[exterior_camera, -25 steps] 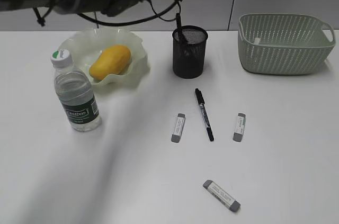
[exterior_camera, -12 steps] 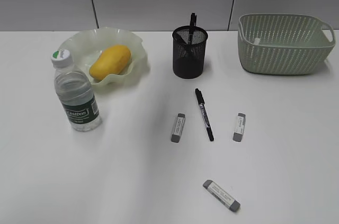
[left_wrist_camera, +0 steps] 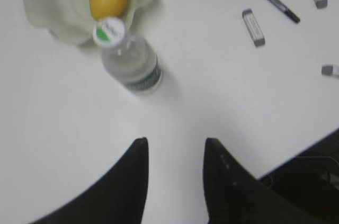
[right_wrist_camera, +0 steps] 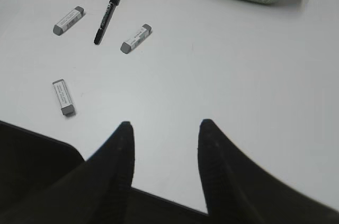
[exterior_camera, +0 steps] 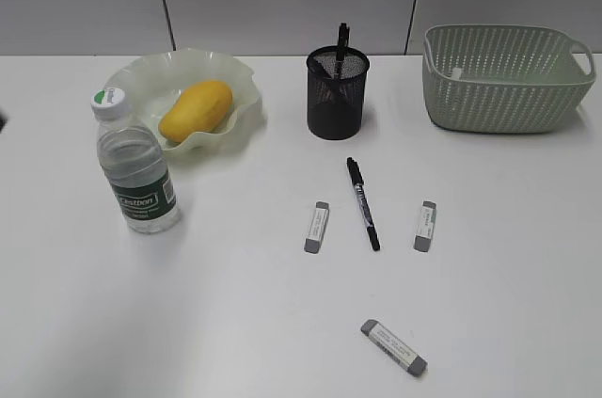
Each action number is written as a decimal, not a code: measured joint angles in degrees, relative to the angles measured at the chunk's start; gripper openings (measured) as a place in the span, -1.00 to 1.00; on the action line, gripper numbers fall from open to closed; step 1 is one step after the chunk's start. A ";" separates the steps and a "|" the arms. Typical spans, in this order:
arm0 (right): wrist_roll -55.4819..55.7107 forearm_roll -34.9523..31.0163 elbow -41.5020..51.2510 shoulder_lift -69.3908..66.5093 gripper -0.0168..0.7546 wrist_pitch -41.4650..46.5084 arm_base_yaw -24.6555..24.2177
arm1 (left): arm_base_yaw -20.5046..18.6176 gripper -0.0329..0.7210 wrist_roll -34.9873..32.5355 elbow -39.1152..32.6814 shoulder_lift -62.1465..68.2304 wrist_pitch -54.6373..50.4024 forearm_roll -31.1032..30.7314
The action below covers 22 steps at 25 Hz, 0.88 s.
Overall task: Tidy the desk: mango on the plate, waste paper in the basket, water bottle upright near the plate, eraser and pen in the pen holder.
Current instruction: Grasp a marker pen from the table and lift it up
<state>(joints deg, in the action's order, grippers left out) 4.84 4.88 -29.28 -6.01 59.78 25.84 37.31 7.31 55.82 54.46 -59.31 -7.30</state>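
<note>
Mango (exterior_camera: 195, 108) seated in plate (exterior_camera: 141, 73); water bottle (exterior_camera: 134, 165) upright just beside plate. Pen holder (exterior_camera: 337, 97) at rear centre, one pen standing inside. Basket (exterior_camera: 508, 78) at rear right. On desk (exterior_camera: 235, 323): pen (exterior_camera: 361, 202) lying flat between two erasers (exterior_camera: 316, 227) (exterior_camera: 425, 226); third eraser (exterior_camera: 393, 347) nearer front edge. Left gripper (left_wrist_camera: 174, 147) released, empty, above bare desk. Right gripper (right_wrist_camera: 165, 131) likewise released, empty.
</note>
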 joint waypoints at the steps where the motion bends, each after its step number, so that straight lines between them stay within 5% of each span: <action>1: 0.00 0.00 0.00 0.00 -0.10 0.00 0.00 | 0.00 -0.22 0.00 -3.69 -4.56 -0.22 0.19; 9: 0.00 0.00 0.00 0.00 -0.10 0.00 0.00 | 0.00 -0.23 0.00 -23.54 -35.95 -1.77 2.33; 22: 0.00 -0.18 -1.31 -1.88 -0.10 -2.82 0.00 | -0.11 -0.27 0.00 -24.95 -53.65 -1.33 1.39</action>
<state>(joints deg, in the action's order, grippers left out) 4.84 4.70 -30.58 -7.89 56.95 25.84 37.20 7.31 30.87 0.80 -60.64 -5.91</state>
